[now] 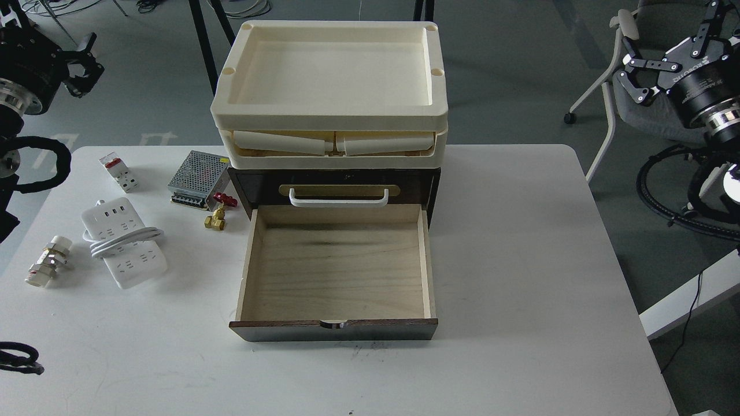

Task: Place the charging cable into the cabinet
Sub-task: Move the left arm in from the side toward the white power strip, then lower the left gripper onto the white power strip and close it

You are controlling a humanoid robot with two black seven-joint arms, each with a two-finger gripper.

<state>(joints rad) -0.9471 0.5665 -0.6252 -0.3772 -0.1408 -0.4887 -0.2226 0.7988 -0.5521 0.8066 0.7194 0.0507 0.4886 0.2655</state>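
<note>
two claws (84, 66) (673, 60) raised, one charging cable (124, 242), one cabinet (335, 185)

Not much to read here, honestly. The one bit of lettering we can spot is white print on the black body of our right hand (676, 60), sitting off past the right edge of the surface (520, 260). It shows up tilted and looks like "ROBOTIQ", though we wouldn't swear to every letter. Any smaller marks are too tiny for us to read.
</note>
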